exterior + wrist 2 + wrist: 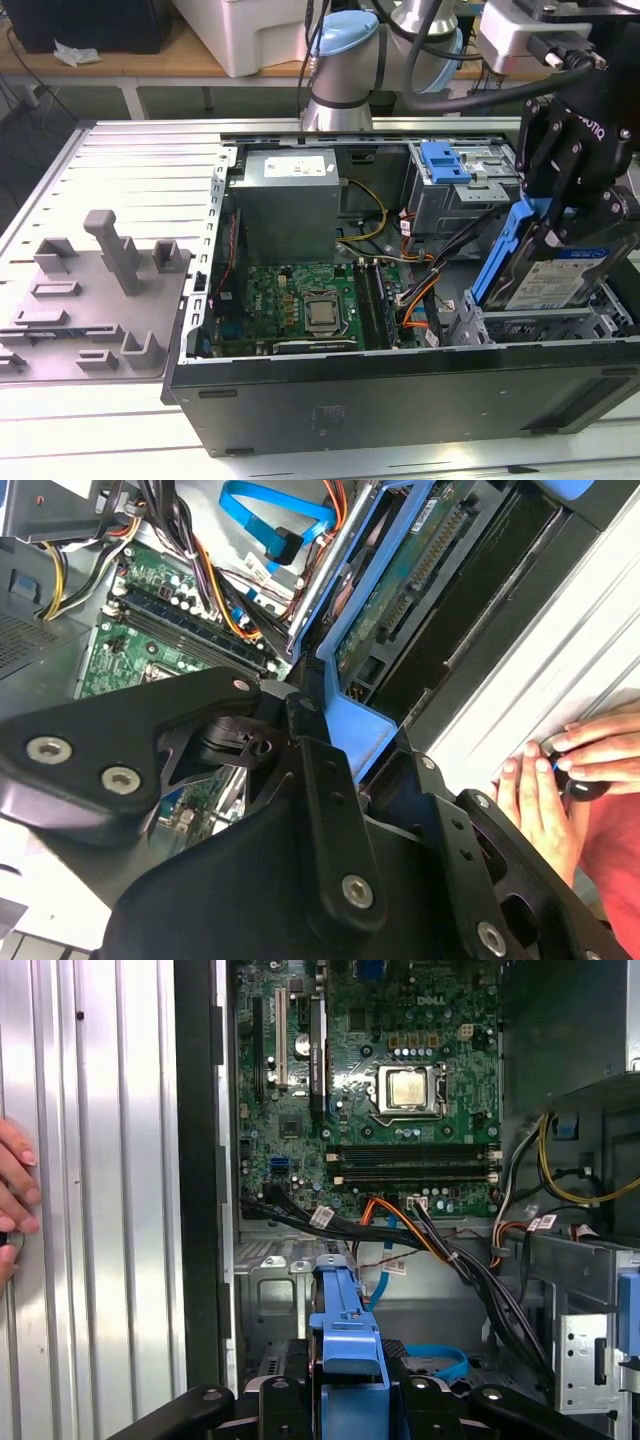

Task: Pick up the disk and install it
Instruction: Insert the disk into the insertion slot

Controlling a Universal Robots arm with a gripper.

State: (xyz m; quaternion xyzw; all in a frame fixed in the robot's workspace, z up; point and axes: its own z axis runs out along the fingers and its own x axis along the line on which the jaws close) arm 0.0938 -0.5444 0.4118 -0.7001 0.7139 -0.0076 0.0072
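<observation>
The end effector (572,208) holds the disk (556,276) tilted in the computer case (400,398).

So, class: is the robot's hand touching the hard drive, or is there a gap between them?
Touching. The exterior view shows the hand closed on the hard drive at its blue-railed upper end, and the drive hangs tilted in that grip.

The grey-and-blue jointed robot arm (345,50) reaches down at the exterior view's right. Its black linkage gripper (568,200) points downward, fingers clamped on the silver blue-railed disk (560,275).
</observation>
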